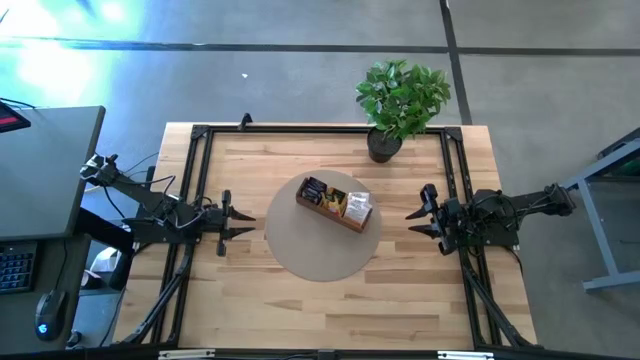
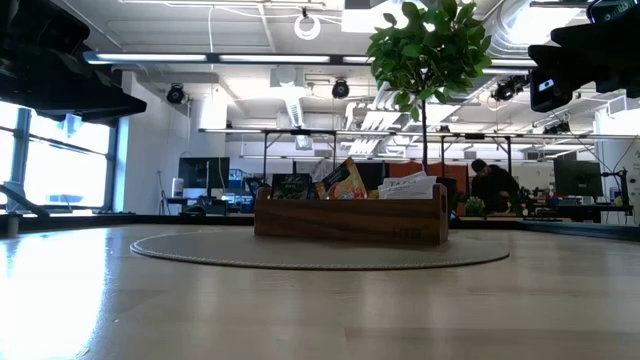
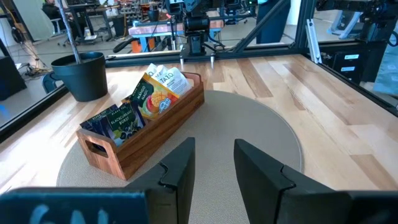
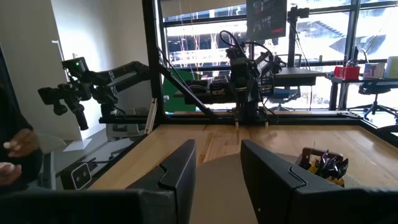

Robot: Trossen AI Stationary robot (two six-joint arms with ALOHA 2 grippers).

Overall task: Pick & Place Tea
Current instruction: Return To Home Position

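The tea sachets stand upright in a brown wooden tray on a round grey mat at the table's middle; dark ones, yellow-orange ones and white ones fill its three compartments. My left gripper hovers at the mat's left edge, open, fingers level and pointing toward the tray. My right gripper hovers to the right of the mat, open, with nothing between its fingers. In the low view the tray shows side-on.
A potted plant stands at the table's far edge, behind the tray. A black frame runs along the table's sides. A person's hand shows beyond the table in the right wrist view. Bare wood lies toward the near edge.
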